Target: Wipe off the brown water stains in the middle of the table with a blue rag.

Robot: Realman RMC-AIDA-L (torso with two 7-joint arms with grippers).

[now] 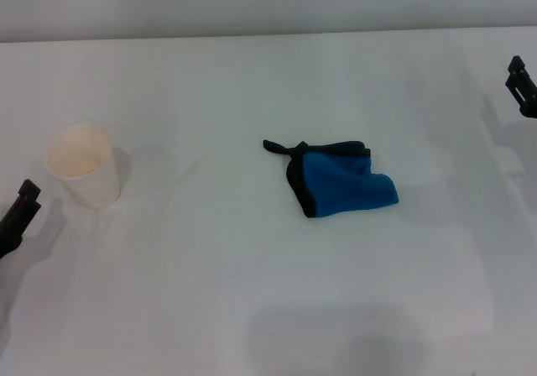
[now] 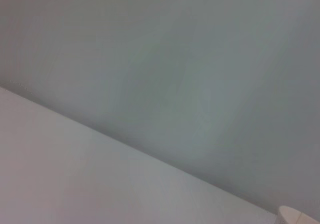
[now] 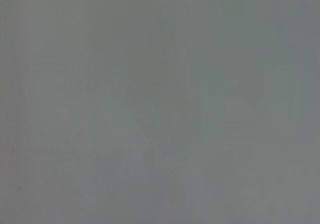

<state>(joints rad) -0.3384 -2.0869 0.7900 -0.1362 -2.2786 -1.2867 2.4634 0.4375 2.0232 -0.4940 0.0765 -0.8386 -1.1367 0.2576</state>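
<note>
Now, operator: blue rag (image 1: 342, 180), soft folded cloth with black trim and corner loop, lies mid-table (image 1: 252, 292) on smooth white top. White paper cup (image 1: 82, 164) upright near left gripper (image 1: 18, 215); right gripper (image 1: 522, 84) far edge. Finger state: cannot tell for either.
</note>
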